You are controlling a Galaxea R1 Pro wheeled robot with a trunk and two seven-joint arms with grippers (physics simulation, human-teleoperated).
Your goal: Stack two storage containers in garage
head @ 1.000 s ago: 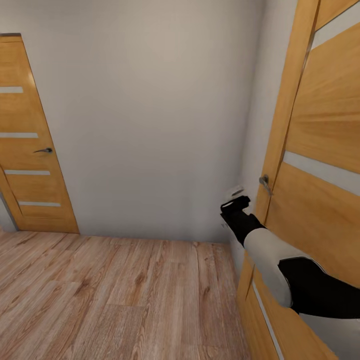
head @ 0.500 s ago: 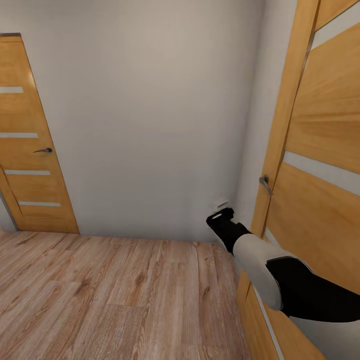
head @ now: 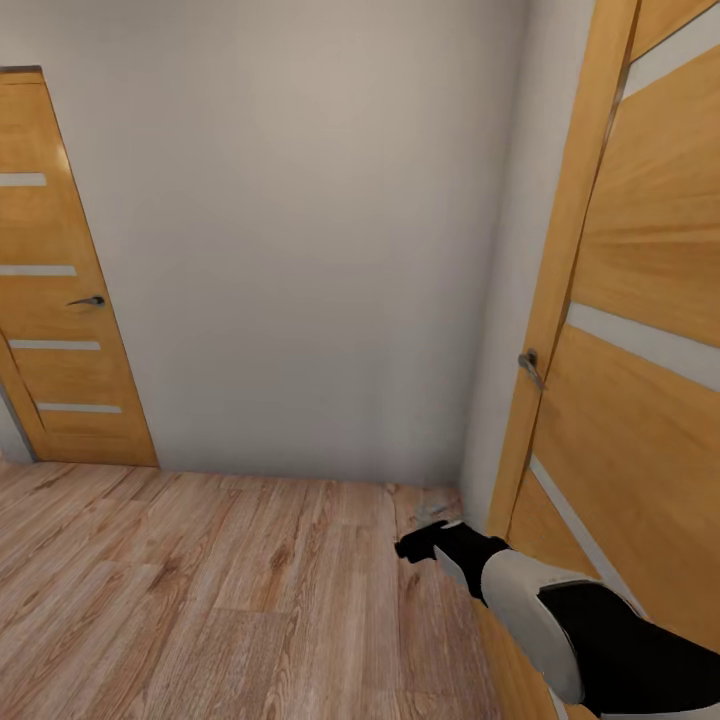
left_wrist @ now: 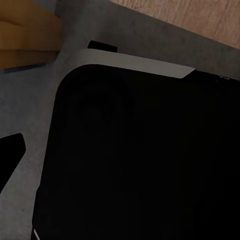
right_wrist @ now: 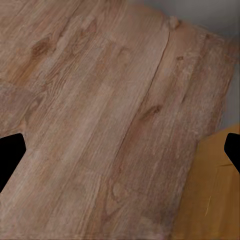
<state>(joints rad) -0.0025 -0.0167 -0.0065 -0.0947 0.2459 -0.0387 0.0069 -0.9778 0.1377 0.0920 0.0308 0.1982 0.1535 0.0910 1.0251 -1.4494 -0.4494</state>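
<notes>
- The right hand [head: 425, 535] hangs low over the wood plank floor [head: 200, 590], just beside the near door [head: 620, 400] on the right.
- In the right wrist view its fingertips [right_wrist: 10, 155] stand wide apart, grasping nothing.
- The left hand's state cannot be told.
- A second door [head: 55, 290] stands well apart, across the grey wall [head: 300, 230].

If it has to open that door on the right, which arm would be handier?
Probably the right arm. Its pincer hangs low over the wood floor, right beside that door and below its handle. The left pincer is tucked against the robot's own dark body.
</notes>
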